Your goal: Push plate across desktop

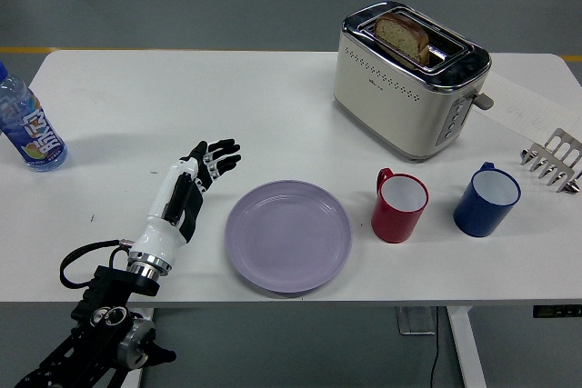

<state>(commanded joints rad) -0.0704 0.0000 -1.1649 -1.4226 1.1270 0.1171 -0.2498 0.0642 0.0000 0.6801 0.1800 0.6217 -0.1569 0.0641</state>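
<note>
A lilac plate (288, 235) lies flat on the white table (273, 106), near its front edge and a little left of centre. My left hand (205, 165) hovers just left of the plate, a short gap from its rim, with its black fingers spread and holding nothing. Its white and black forearm (166, 215) comes in from the lower left corner. The right arm is out of view.
A red mug (399, 206) stands right of the plate, a blue mug (487, 200) further right. A cream toaster (409, 79) with bread in it stands at the back. A water bottle (29, 124) is at the far left, a metal rack (553, 161) at the right edge.
</note>
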